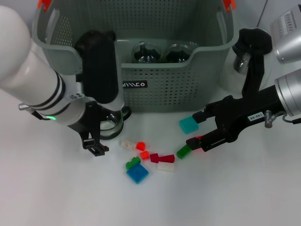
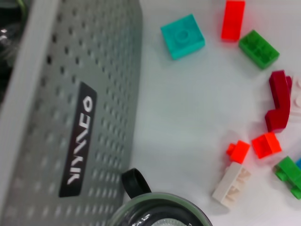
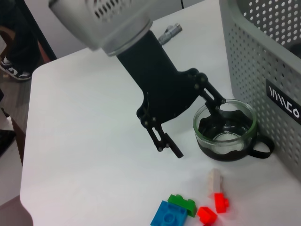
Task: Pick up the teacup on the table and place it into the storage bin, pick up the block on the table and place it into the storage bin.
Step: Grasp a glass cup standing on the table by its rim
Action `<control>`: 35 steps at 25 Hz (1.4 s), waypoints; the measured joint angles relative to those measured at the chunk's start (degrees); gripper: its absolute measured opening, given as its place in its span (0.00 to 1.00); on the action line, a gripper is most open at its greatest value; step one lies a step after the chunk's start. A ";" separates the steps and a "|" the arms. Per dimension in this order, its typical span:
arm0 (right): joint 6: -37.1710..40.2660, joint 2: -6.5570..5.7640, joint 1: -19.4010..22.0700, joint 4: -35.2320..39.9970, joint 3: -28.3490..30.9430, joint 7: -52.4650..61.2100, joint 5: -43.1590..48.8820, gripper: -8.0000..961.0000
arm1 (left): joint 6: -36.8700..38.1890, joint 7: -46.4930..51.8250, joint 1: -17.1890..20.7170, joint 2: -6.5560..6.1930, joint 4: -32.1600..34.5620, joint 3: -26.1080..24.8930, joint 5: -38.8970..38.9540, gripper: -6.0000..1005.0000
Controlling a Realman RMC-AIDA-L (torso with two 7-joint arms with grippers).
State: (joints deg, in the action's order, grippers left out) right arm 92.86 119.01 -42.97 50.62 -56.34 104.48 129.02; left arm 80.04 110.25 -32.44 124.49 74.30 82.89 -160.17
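Note:
A glass teacup [image 1: 111,126] with a black handle [image 2: 133,183] stands on the table just in front of the storage bin [image 1: 174,84]. My left gripper [image 1: 103,134] is open and straddles the cup's wall. In the right wrist view one of its fingers [image 3: 212,100] dips inside the teacup [image 3: 226,131] and the other [image 3: 165,142] is outside. Several small blocks lie in front: teal block [image 1: 189,124], green block [image 1: 184,151], blue block [image 1: 137,173], dark red block [image 1: 162,157]. My right gripper [image 1: 195,129] hangs open over the teal and green blocks, with a red block [image 2: 233,20] under its lower finger.
Two glass cups [image 1: 146,52] lie inside the bin. The bin's black label [image 2: 77,141] faces me. Red, white and green blocks [image 1: 132,163] are scattered between the two grippers. Another glass object [image 1: 242,61] shows right of the bin.

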 joint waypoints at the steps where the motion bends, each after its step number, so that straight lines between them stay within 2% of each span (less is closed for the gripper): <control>1: 0.00 0.00 0.00 0.00 0.00 0.00 0.00 0.93 | -0.30 0.15 -0.07 0.02 -0.33 0.44 -0.20 0.81; 35: -0.80 -0.27 0.08 -0.70 0.01 -0.64 0.00 0.93 | 1.09 0.76 -0.49 -0.04 -1.62 3.01 -0.49 0.81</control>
State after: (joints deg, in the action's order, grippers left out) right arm 92.07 118.74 -42.89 49.92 -56.34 103.84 129.02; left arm 81.13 111.01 -32.93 124.45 72.68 85.90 -160.67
